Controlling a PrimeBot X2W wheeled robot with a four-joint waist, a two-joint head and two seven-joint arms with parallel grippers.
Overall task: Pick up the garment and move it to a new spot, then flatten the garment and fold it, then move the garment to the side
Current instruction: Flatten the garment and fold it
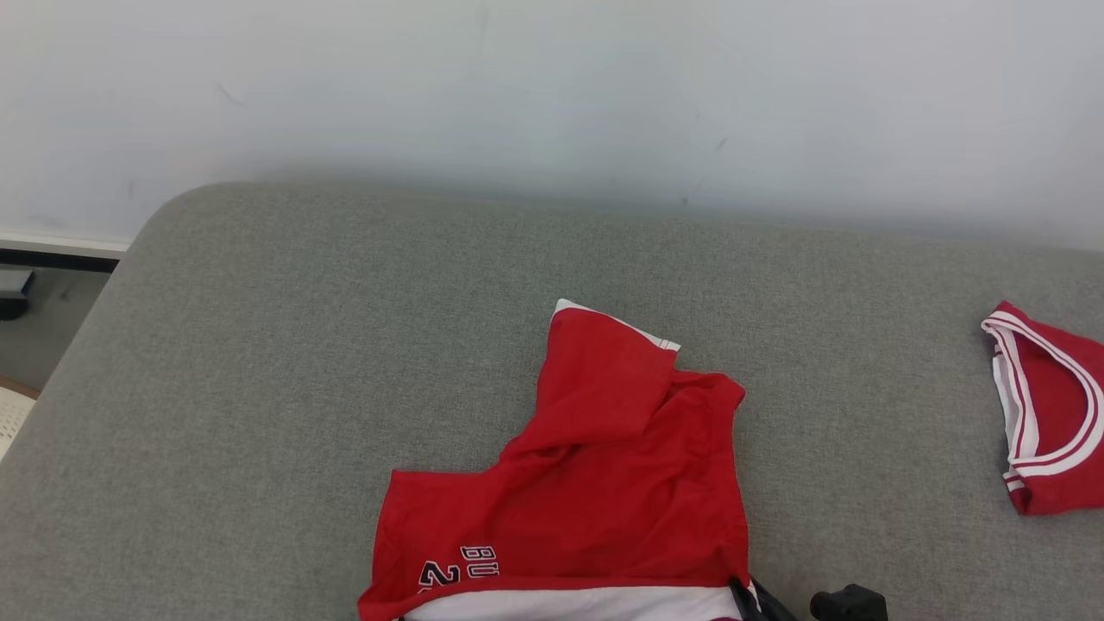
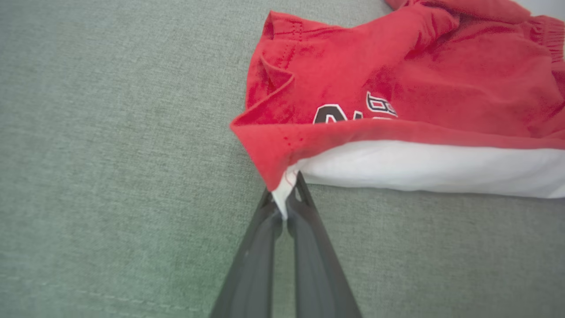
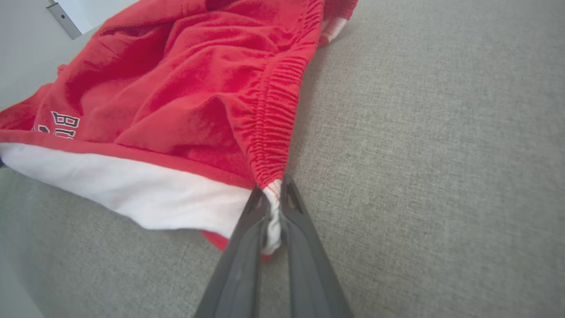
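The red sports garment with a white band (image 1: 595, 483) lay at six o'clock on the grey fabric cushion (image 1: 259, 345). Left fingers (image 2: 260, 251) and right fingers (image 3: 242, 256) each pinched one corner thinly; lifting could pull cloth free.

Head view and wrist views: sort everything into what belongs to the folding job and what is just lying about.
Job:
- red garment with lettering
- left gripper, shut on its corner
- right gripper, shut on its waistband end
- grey cushion it lies on

Lying about:
- second red piece with white trim, at the cushion's right
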